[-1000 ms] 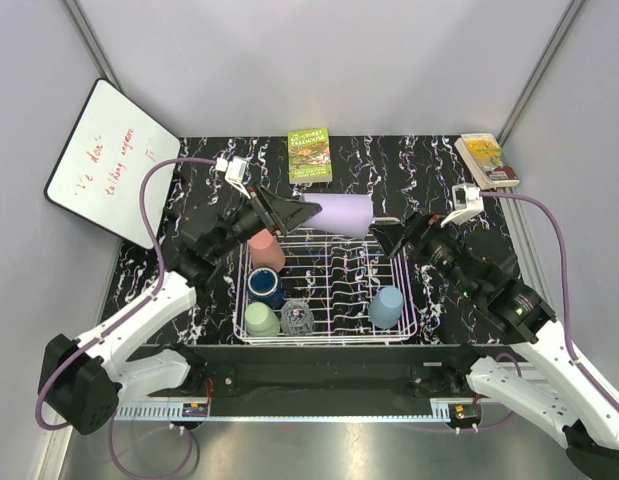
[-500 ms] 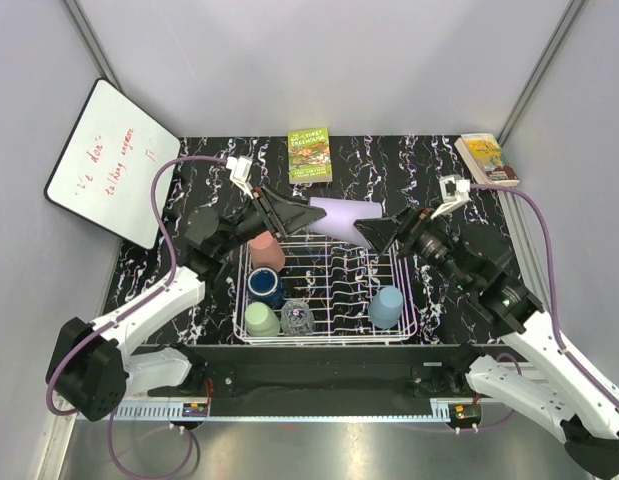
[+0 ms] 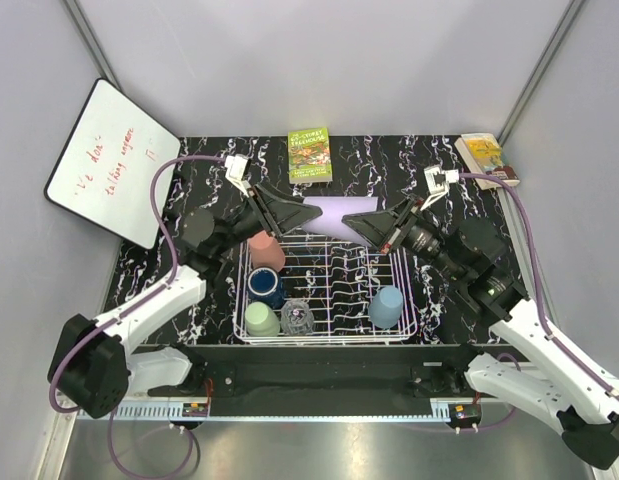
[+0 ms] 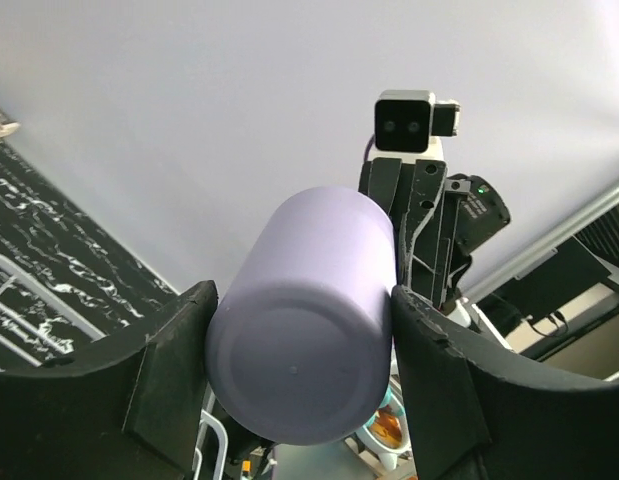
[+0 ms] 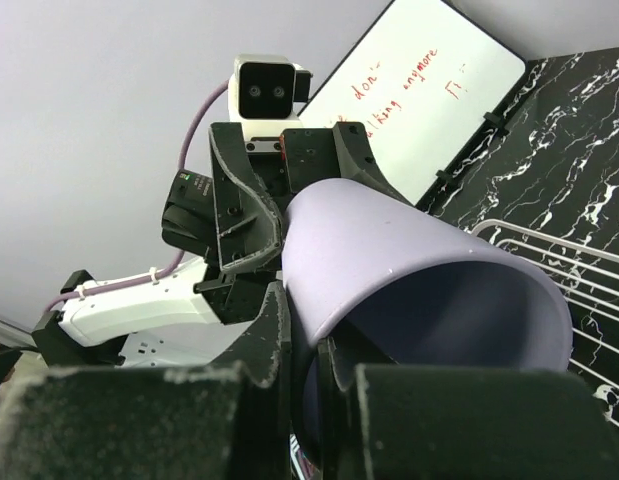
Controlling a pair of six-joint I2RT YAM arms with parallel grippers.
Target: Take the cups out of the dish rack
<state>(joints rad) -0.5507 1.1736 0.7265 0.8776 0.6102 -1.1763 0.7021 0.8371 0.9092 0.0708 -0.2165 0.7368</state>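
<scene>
A lavender cup (image 3: 337,213) hangs on its side above the far edge of the white dish rack (image 3: 326,338), held from both ends. My left gripper (image 3: 307,214) is shut on its base end (image 4: 309,350), one finger (image 4: 174,375) on each side. The right gripper (image 3: 362,226) is shut on the cup's rim wall (image 5: 409,270), one finger (image 5: 264,345) outside and one inside the mouth. In the rack stand a salmon cup (image 3: 267,249), a dark blue cup (image 3: 265,285), a pale green cup (image 3: 261,319), a clear glass (image 3: 297,317) and a light blue cup (image 3: 386,306).
A green book (image 3: 310,155) lies at the back of the black marbled table and another book (image 3: 486,158) at the back right corner. A whiteboard (image 3: 109,160) leans against the left wall. Grey walls enclose the table on three sides.
My right gripper moved left to the cup's open end and shut on its rim. The left gripper kept its hold, and the cup stayed about where it was.
</scene>
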